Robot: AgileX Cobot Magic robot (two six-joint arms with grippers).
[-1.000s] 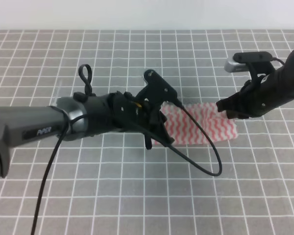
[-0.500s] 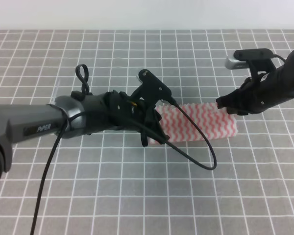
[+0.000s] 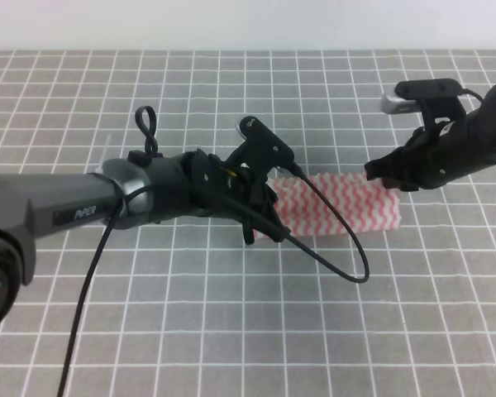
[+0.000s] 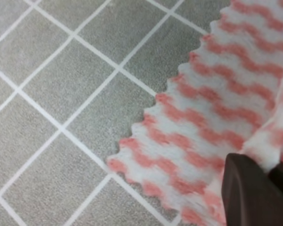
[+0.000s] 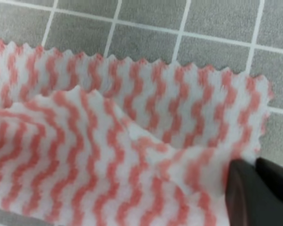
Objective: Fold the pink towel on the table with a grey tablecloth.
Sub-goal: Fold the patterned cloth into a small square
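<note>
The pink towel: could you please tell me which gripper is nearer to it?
Neither: the left gripper pinches the pink towel at its left end, the right gripper its right end.

Exterior high view: the left arm (image 3: 83, 207) extends nearly horizontally from the left edge toward the centre, a black cable looping below its wrist. The left gripper (image 3: 260, 227) points down and right, its jaws closed on the near-left edge of the pink towel (image 3: 347, 207). The right arm (image 3: 471, 141) enters from the right edge, angled down and left. The right gripper (image 3: 379, 175) pinches the towel's far-right edge. Wrist views: one dark fingertip (image 4: 254, 193) and another (image 5: 254, 193) press on cloth.
</note>
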